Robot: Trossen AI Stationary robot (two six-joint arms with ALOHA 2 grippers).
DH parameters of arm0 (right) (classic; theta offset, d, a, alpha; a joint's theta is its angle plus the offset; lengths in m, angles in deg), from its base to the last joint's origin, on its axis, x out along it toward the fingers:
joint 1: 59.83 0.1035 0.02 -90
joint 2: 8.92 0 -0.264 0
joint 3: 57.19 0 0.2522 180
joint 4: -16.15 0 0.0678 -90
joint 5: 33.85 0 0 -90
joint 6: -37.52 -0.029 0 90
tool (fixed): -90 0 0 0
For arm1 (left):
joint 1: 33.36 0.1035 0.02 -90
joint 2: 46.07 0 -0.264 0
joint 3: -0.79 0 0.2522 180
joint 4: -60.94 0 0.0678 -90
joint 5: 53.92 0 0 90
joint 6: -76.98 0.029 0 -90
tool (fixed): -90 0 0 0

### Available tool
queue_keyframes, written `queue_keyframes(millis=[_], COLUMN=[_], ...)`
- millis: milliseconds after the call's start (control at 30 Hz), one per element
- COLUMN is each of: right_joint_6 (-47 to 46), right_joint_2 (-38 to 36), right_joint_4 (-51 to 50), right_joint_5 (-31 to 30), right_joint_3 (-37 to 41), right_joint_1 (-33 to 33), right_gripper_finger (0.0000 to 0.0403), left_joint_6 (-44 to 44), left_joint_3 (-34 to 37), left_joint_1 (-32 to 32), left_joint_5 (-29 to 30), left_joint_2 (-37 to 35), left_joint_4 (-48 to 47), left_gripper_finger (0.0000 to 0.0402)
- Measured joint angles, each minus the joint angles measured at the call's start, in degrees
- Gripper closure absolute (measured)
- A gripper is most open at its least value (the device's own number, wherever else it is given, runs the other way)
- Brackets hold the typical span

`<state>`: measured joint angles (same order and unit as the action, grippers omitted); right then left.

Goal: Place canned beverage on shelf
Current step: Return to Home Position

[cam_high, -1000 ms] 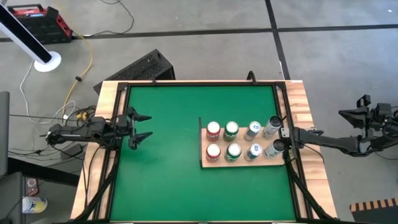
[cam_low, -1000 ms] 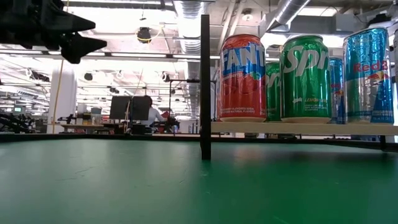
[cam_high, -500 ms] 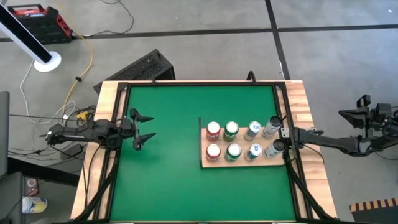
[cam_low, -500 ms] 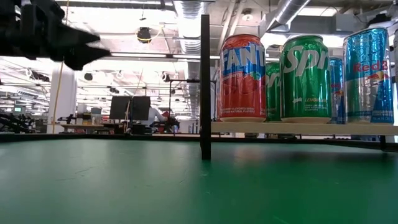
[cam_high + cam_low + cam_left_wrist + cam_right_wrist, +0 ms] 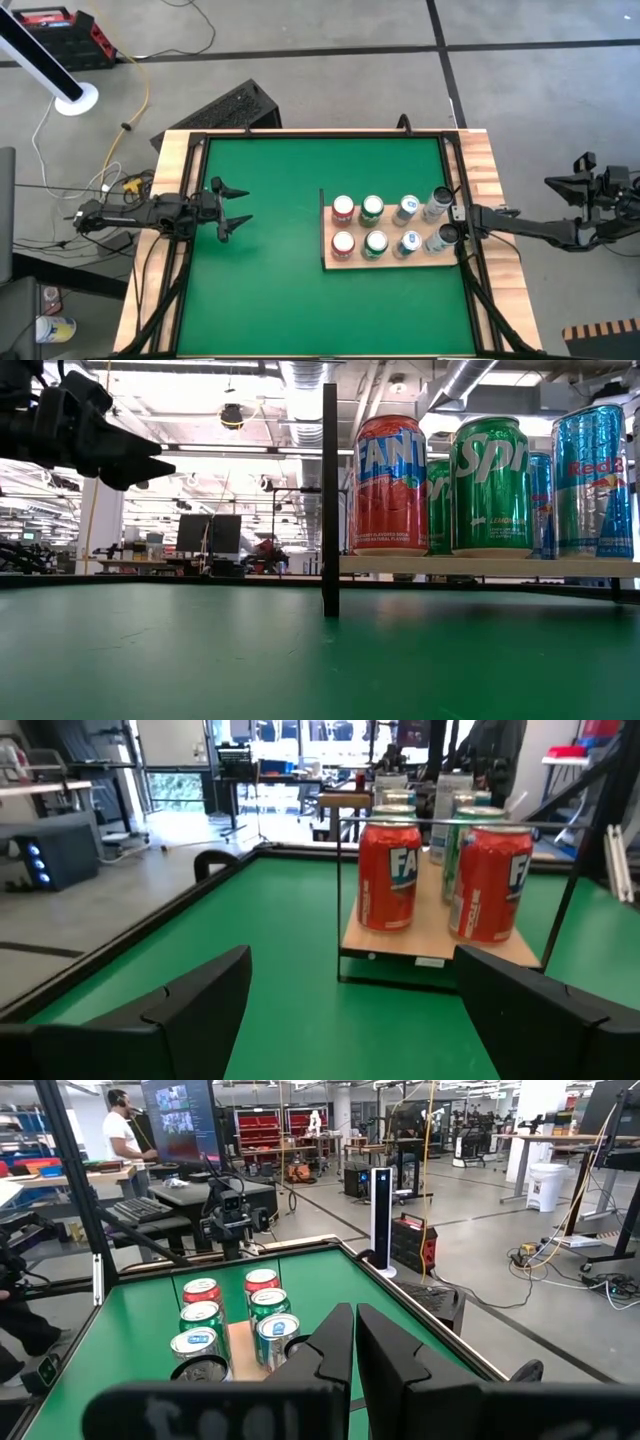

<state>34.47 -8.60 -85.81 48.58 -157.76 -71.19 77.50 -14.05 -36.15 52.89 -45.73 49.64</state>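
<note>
The shelf [image 5: 387, 258] is a small light wooden board with a dark upright edge, at the table's right part; it also shows in the low view [image 5: 490, 566] and the left wrist view [image 5: 437, 940]. Several cans stand upright on it in two rows: red [image 5: 343, 208], green [image 5: 373, 208], blue-white [image 5: 407, 208] and silver [image 5: 437, 203]. My left gripper [image 5: 238, 207] is open and empty above the table's left part, pointing at the shelf [image 5: 352, 970]. My right gripper [image 5: 462, 222] is shut and empty off the table, beyond its right edge.
The green tabletop [image 5: 270, 170] lies bare between my left gripper and the shelf. A black frame [image 5: 478, 160] borders it. A thin dark post [image 5: 329, 500] rises at the shelf's left end. A person [image 5: 125, 1130] stands in the room beyond the table.
My left gripper has gone down a little and slightly toward the shelf, staying open.
</note>
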Motion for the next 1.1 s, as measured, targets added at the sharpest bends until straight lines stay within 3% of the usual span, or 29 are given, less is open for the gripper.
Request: queue_keyframes(millis=[133, 1100], right_joint_6=[0.0, 0.0], right_joint_2=[0.0, 0.0], right_joint_4=[0.0, -0.02], right_joint_5=[0.0, 0.01], right_joint_3=[0.0, 0.0], right_joint_1=[0.0, 0.0], right_gripper_finger=[0.036, 0.036], left_joint_6=[3.26, 3.06], left_joint_3=[0.0, -0.02], left_joint_1=[0.0, 0.0], left_joint_5=[0.02, 0.03], left_joint_2=[0.01, 0.02], left_joint_4=[-0.03, -0.16], left_gripper_finger=[0.007, 0.007])
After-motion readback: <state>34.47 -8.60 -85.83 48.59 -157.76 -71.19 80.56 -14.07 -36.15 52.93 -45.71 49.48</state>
